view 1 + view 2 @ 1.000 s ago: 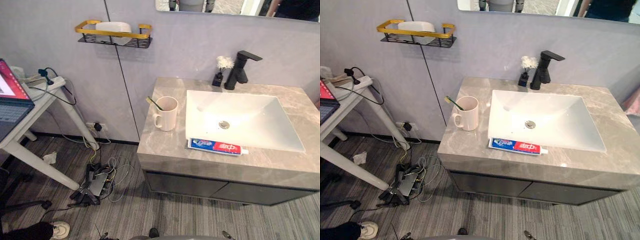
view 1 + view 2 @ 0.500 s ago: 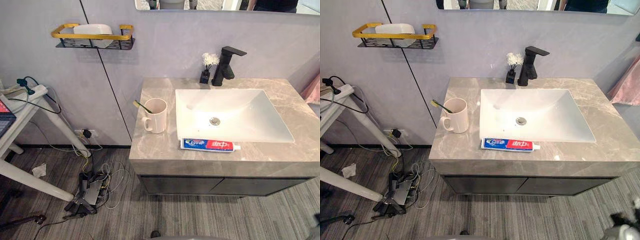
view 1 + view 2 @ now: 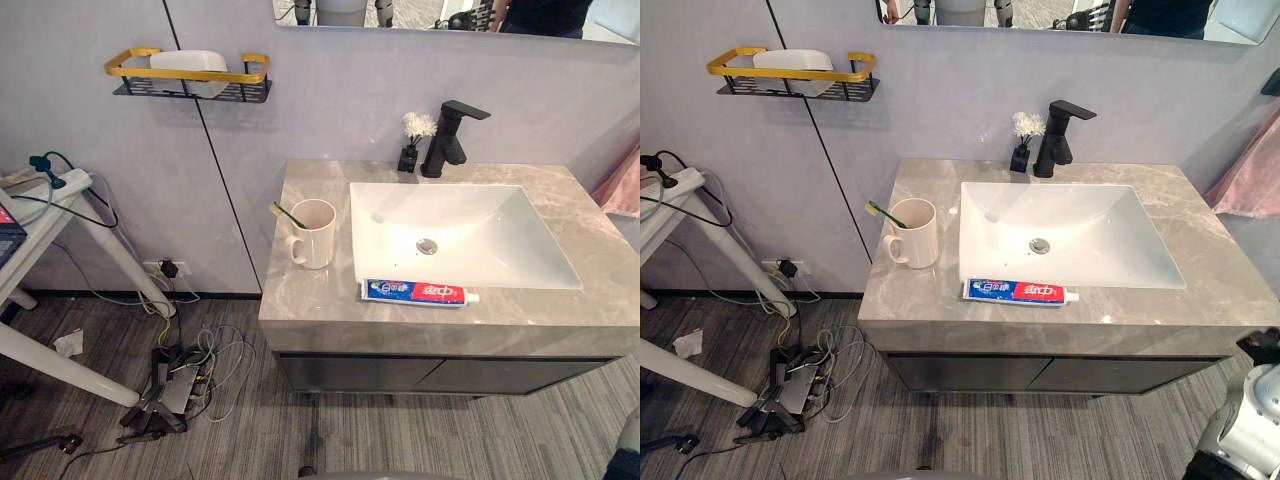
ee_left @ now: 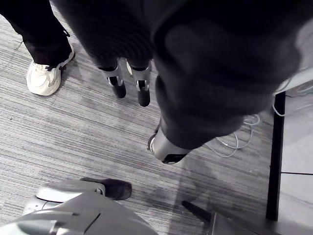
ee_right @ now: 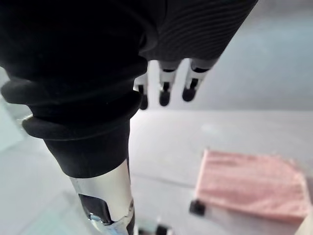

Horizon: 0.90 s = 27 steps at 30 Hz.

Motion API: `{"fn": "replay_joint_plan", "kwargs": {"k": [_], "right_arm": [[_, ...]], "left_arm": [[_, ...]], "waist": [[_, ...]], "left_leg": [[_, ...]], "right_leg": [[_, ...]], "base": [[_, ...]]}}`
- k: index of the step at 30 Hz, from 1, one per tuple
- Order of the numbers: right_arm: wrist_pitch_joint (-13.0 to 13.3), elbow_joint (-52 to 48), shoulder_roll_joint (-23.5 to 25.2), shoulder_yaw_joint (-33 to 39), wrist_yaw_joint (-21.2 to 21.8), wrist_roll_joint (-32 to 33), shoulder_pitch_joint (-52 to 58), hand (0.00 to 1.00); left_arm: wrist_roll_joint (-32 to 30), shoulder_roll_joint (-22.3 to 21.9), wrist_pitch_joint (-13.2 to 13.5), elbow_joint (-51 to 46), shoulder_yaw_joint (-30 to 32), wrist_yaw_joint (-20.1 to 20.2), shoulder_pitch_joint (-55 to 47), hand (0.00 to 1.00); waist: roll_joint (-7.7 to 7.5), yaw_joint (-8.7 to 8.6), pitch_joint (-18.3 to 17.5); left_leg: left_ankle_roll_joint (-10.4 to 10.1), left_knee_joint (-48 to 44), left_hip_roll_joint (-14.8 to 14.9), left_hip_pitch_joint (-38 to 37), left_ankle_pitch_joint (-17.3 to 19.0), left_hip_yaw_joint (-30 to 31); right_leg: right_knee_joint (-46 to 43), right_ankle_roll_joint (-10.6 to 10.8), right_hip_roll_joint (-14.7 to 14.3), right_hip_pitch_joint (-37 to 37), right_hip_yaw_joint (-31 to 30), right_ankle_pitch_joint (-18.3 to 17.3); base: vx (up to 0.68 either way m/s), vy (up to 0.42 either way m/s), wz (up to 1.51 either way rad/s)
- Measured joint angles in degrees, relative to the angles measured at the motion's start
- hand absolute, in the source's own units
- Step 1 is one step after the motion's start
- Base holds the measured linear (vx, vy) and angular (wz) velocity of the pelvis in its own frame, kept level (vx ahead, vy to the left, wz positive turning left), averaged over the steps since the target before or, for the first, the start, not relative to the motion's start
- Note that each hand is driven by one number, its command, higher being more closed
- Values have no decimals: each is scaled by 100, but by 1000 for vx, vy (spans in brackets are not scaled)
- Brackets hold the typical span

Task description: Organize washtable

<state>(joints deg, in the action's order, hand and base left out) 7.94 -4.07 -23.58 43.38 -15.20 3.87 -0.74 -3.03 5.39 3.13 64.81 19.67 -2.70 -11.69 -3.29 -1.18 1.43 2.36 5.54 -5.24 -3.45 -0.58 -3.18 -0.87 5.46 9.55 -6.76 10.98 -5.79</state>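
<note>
No print can be read for certain; the toothpaste tube (image 3: pixel 420 292), lying on the countertop (image 3: pixel 310 295) at 6 o'clock of the basin (image 3: pixel 480 215), bears white lettering on blue and red fields, too small to make out.

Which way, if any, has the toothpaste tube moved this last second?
No: the toothpaste tube still lies along the sink's front edge; the camera shifted.

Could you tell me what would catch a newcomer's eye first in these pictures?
The white basin sunk in the grey stone counter stands out first, with a red-and-blue toothpaste tube lying along its front edge. To its left stands a cream mug holding a toothbrush.
</note>
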Motion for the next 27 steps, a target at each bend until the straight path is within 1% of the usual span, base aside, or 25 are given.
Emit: {"fn": "replay_joint_plan", "kwargs": {"k": [1,3,4,6,7,8,11,15,18,19,22,27], "right_arm": [[1,0,-98,-82,150,-5,0,0],[3,19,-387,-439,613,-1,2,0],[2,45,-451,-536,730,2,1,0],[-1,137,-649,-932,1112,1,0,0],[-5,181,-701,-1046,1236,1,-1,0],[-11,315,-819,-1333,1474,0,-2,0],[-37,466,-978,-1774,1816,2,-94,0],[-37,615,-1336,-2439,2327,34,-401,0],[-24,745,-1480,-2734,2582,266,-638,0],[-24,793,-1590,-2893,2689,289,-698,0],[-23,808,-1703,-3211,2888,364,-838,0],[-21,966,-1781,-3593,3073,458,-1147,0]], "left_arm": [[0,2,5,-1,-2,22,-13,0],[1,10,7,4,-24,81,-89,0],[4,17,6,4,-56,111,-106,0],[6,50,8,8,-205,160,-124,0],[5,50,11,8,-213,166,-124,0],[6,53,35,8,-220,198,-124,0],[11,77,103,10,-276,274,-148,0],[30,110,181,11,-390,367,-232,0],[138,133,230,30,-406,410,-238,0],[139,144,240,33,-429,422,-238,0],[139,153,244,47,-436,524,-248,0],[139,152,256,45,-451,537,-251,0]], "waist": [[-12,6,7],[-28,21,17],[-36,26,22],[-35,31,27],[-34,34,27],[-39,40,30],[-58,48,42],[-79,47,68],[-88,44,126],[-111,51,163],[-122,44,203],[-137,52,274]], "left_leg": [[7,1,-6,4,-5,30],[32,2,-37,29,-24,160],[35,2,-42,40,-31,170],[58,2,-69,89,-85,237],[72,1,-73,94,-95,254],[87,1,-77,101,-107,281],[90,1,-83,110,-110,306],[90,4,-92,116,-110,318],[89,7,-88,117,-111,318],[89,8,-88,121,-112,326],[89,8,-87,129,-112,345],[104,5,-87,148,-123,396]], "right_leg": [[0,1,2,0,3,0],[6,5,7,5,35,-4],[11,5,9,7,51,-4],[33,6,24,11,157,-5],[32,6,27,10,162,-4],[25,6,28,8,167,-4],[21,5,31,8,179,-4],[18,4,38,9,207,-4],[18,4,32,9,235,-4],[19,4,31,9,246,-4],[19,2,28,8,274,-3],[11,-8,21,7,315,3]], "base": [[-47,-4,10],[-28,-12,10],[-24,-17,12],[-21,-18,16],[-15,-19,16],[-10,-16,10],[-7,-12,5],[0,0,0],[-19,-26,0],[0,0,0],[-4,-16,2],[-2,-30,6]]}}
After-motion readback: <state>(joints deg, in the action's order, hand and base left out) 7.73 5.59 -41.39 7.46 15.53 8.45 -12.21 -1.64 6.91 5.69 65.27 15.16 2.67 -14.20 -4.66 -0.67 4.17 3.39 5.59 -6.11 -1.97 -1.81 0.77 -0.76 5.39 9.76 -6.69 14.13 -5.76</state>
